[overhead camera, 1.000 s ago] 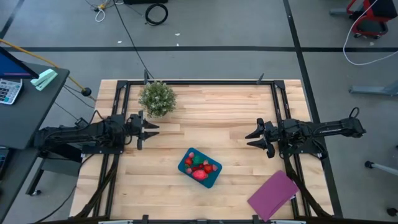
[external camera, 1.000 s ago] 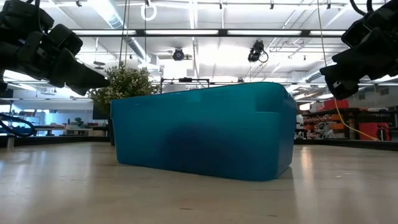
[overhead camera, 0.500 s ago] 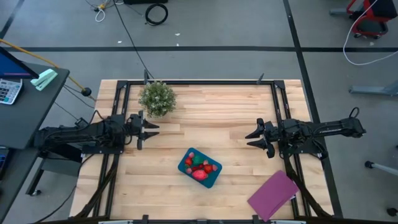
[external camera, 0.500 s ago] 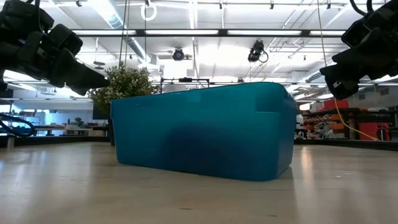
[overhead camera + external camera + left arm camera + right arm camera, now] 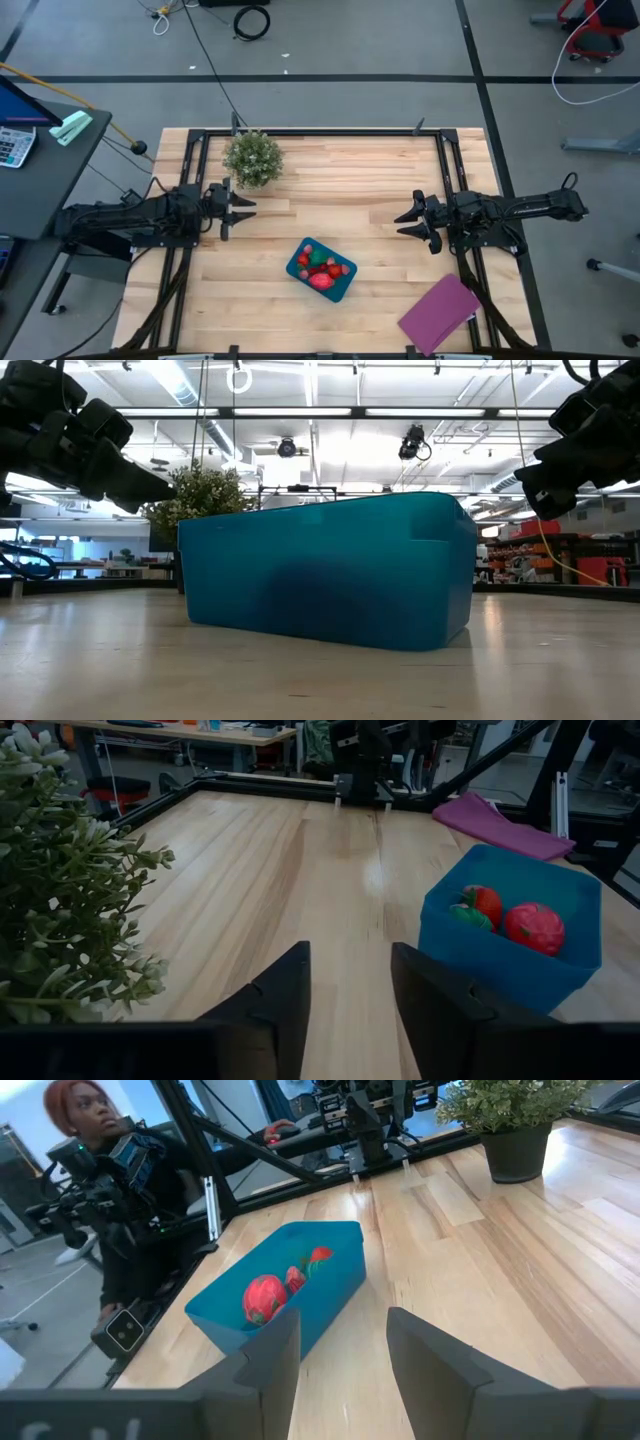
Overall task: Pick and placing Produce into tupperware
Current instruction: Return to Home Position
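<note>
The teal-blue tupperware (image 5: 321,269) rests flat on the table's near middle and fills the low view (image 5: 330,568). Red, pink and one green produce (image 5: 319,270) lie inside it, seen in the left wrist view (image 5: 505,918) and the right wrist view (image 5: 280,1287). My left gripper (image 5: 243,210) hovers open over the table's left side, pointing right, above and left of the tupperware (image 5: 510,925). My right gripper (image 5: 405,222) hovers open over the right side, pointing left, with the tupperware (image 5: 285,1285) ahead of it. Neither holds anything.
A bushy green potted plant (image 5: 252,158) stands at the far left, close to my left gripper. A flat purple rectangle (image 5: 439,312) lies at the near right corner. A black frame (image 5: 320,132) runs along the table's edges. A person (image 5: 110,1170) is beyond the table.
</note>
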Controlling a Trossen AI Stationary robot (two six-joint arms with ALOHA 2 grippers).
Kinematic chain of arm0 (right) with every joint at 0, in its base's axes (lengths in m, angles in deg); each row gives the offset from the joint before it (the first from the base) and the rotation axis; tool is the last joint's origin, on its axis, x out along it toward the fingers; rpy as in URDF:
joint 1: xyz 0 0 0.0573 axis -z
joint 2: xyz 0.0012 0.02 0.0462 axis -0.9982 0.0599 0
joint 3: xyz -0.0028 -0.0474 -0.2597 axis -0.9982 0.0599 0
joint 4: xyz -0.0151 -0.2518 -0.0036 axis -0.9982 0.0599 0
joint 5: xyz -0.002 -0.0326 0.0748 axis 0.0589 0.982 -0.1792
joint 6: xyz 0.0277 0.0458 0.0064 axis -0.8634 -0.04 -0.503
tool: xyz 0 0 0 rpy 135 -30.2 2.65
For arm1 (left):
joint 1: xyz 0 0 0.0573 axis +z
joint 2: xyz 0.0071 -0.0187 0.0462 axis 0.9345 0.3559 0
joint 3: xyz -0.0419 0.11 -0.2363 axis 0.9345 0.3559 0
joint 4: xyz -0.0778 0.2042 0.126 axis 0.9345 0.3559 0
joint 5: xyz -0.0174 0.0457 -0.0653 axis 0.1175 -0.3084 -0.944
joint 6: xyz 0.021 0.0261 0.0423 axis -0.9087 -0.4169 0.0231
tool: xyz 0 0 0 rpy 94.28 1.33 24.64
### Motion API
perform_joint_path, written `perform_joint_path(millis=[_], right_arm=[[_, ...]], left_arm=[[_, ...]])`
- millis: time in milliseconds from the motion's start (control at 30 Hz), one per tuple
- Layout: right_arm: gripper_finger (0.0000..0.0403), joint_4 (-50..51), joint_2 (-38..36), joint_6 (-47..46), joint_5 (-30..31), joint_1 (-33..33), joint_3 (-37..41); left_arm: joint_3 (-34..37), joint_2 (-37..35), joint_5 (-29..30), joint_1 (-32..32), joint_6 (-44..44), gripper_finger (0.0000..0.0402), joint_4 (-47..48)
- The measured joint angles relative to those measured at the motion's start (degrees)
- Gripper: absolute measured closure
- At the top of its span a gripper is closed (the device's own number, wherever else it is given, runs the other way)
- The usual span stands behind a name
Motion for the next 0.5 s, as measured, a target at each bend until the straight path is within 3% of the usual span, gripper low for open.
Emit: perform_joint_path(millis=[500], right_arm=[[0.0243, 0.0, 0.0, 0.0, 0.0, 0.0, 0.0]], left_arm=[[0.0, 0.0, 0.0, 0.0, 0.0, 0.0264, 0.0]])
